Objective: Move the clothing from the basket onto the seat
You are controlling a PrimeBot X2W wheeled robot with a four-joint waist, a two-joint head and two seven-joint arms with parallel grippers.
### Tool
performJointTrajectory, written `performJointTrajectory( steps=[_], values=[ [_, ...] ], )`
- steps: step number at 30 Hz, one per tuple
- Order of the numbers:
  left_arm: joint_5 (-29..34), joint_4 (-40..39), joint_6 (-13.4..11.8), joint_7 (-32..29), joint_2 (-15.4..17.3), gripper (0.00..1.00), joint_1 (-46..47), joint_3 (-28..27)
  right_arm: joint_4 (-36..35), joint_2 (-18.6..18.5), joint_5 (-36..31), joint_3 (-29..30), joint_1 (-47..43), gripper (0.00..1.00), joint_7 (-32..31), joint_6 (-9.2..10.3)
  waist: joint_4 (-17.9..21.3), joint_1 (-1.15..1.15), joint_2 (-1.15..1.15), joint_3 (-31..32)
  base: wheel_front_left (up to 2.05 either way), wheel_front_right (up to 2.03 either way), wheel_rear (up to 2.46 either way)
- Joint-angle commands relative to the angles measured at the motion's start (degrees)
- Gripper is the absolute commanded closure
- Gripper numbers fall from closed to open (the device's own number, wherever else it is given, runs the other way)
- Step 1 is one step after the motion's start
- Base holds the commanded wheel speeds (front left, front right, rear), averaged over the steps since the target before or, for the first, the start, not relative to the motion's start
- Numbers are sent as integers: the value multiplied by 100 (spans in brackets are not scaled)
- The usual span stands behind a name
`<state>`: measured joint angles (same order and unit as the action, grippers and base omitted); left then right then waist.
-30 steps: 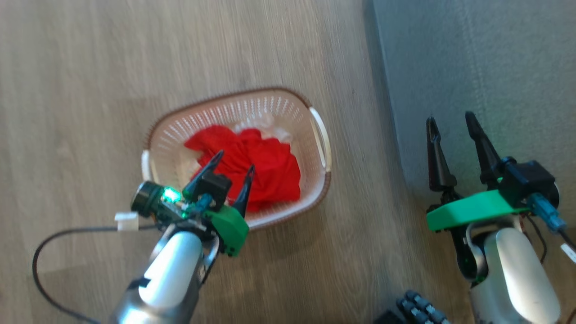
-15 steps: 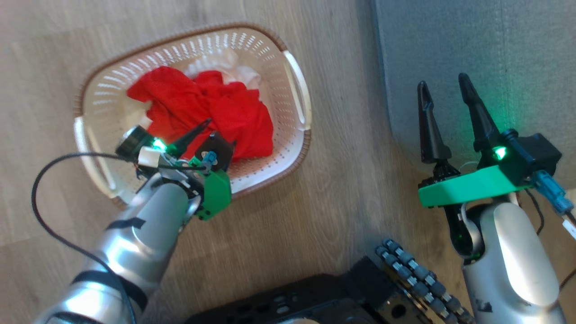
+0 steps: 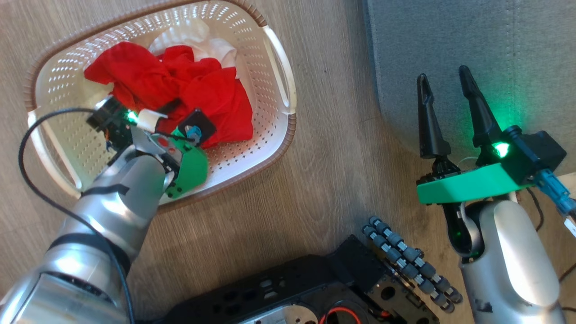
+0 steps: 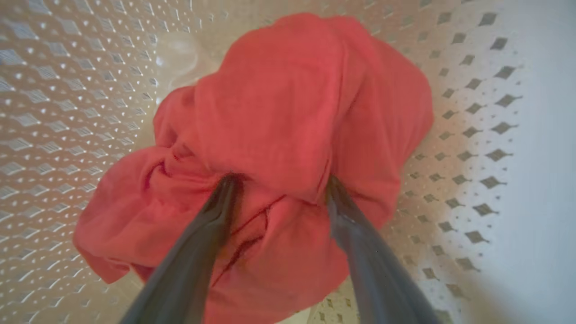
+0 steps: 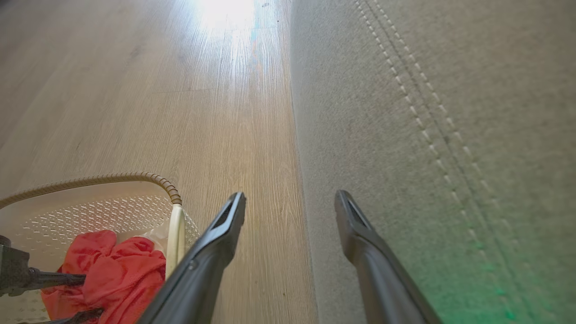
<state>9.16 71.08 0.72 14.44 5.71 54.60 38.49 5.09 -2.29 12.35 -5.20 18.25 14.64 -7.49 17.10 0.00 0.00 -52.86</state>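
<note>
Clothing heaped in basket, far left | left gripper parted, tips sunk in red folds | step: grasp; next, I judge: pinch, lift clear of rim | right gripper spread, empty, by seat edge

Home: wood floor, sofa seat, basket
</note>
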Motion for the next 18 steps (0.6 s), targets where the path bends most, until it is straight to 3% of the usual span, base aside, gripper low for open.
performJointTrajectory(
  steps=[1, 18],
  values=[
    [4, 0, -48, 12, 16, 0, -41, -77, -145, -59, 45, -116, -201, 0, 36, 0, 3, 0, 0, -34, 0, 0, 0],
    [-50, 281, 175, -845, -28, 0, 355, 185, -337, -59, -97, -197, -411, 0, 36, 0, 2, 0, 0, -199, 0, 0, 0]
  ],
)
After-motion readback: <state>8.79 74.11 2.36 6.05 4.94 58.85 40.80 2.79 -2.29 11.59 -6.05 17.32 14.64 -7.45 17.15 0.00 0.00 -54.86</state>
